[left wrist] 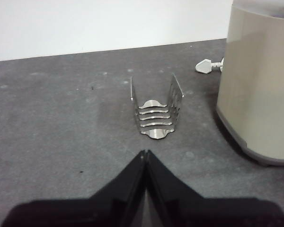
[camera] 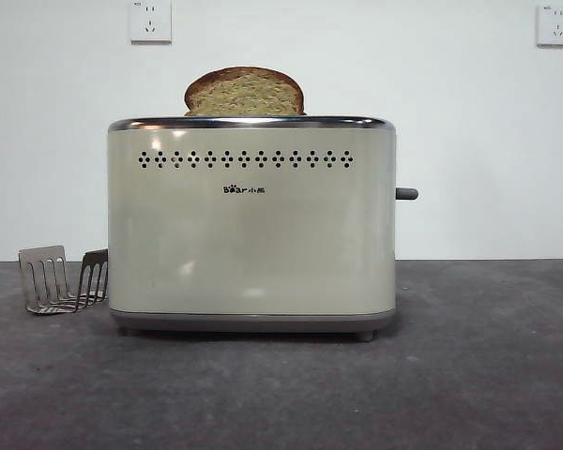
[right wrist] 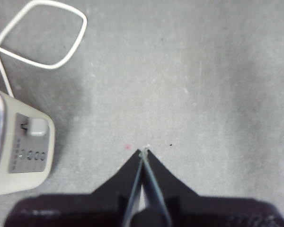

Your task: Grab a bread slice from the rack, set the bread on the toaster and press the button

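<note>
The slice of bread [camera: 245,92] stands in the top slot of the cream toaster [camera: 251,225], its domed brown crust showing above the chrome rim. The grey button [camera: 406,194] sticks out from the toaster's right end; from above the button [right wrist: 36,126] shows on the toaster's narrow end panel [right wrist: 23,151]. The empty wire rack [camera: 61,279] sits left of the toaster, and the rack [left wrist: 155,112] lies just ahead of my left gripper [left wrist: 145,152], which is shut and holds nothing. My right gripper [right wrist: 144,151] hovers shut over bare table, right of the toaster's end.
A white power cord [right wrist: 47,33] loops on the table behind the toaster, and its plug [left wrist: 206,65] lies near the toaster's back corner. Two white wall sockets [camera: 150,21] are on the wall behind. The dark grey tabletop [camera: 488,375] extends right of the toaster.
</note>
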Robot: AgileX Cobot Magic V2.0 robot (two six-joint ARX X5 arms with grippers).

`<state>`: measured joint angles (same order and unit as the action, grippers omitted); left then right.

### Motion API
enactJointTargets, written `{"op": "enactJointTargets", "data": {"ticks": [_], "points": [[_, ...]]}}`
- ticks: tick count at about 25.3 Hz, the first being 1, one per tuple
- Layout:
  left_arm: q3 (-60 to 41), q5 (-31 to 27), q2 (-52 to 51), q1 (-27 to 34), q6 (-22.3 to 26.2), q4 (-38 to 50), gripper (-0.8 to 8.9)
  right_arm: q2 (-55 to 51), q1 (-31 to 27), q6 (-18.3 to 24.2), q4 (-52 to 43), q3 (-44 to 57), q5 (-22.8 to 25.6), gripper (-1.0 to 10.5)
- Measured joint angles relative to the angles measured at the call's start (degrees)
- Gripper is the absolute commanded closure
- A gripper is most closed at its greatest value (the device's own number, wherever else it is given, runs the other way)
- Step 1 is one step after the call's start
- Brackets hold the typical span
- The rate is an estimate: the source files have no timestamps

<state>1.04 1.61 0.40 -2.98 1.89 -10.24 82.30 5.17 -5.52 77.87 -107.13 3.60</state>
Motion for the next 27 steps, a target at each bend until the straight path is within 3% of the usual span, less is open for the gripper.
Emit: {"op": "enactJointTargets", "data": {"ticks": [14,16,19,24,25,27], "points": [[0.0,1.1,3.3,-0.1,-1.6,0.4,8.16,4.7,0.0,0.0,-2.3,0.0,-0.3,9.5],[0.0,1.1,3.9,-0.1,-1.6,0.4,8.16,3.4,-0.7,0.0,-8.9,3.8,1.9,9.5],[0.0,1.1,4.5,-0.1,-1.6,0.4,8.16,-7.3,-0.7,0.0,-28.4,21.3,6.4,9.5],[0.0,1.1,5.7,-0.1,-1.6,0.4,8.16,-32.5,0.2,3.1,-76.7,62.5,8.7,9.5],[0.0,1.1,5.9,-0.1,-1.6,0.4,8.16,-36.7,0.0,3.8,-81.7,70.4,10.2,9.5],[0.0,1.1,6.2,-0.1,-1.6,0.4,8.16,-44.9,-0.3,4.4,-83.0,82.6,11.2,9.5]]}}
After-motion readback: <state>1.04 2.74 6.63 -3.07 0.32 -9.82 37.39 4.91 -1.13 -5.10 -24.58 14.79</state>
